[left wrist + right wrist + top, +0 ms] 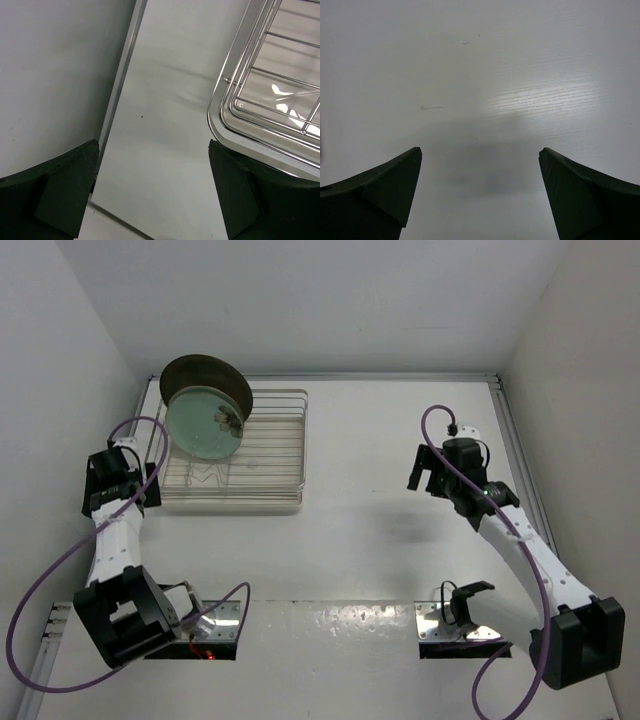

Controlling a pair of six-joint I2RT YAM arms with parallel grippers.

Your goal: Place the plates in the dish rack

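The left gripper [154, 150] is spread wide with nothing between its dark fingers [65, 190], only the bare white table [165, 90] below. Just to its right lies the rounded near-left corner of the dish rack [225, 125], cut off by the picture's edge. To its left a metal strip runs along the foot of the wall [50, 75]. From above, the left gripper [125, 480] sits just beside the rack's left side, but its fingertips are hard to make out there.

The right gripper [480, 152] is likewise spread and holds nothing. Its wrist view shows only table [520, 75] and a soft shadow. From above it [425, 478] hangs over the table's right half, well apart from the rack.

The dish rack [230, 502] sits at the table's far left. In its back-left corner stands a dark brown plate [200, 375], and a mint green plate [203, 425] with a brown pattern stands tilted in front of it, covering most of it. Whether another plate stands between them cannot be told.
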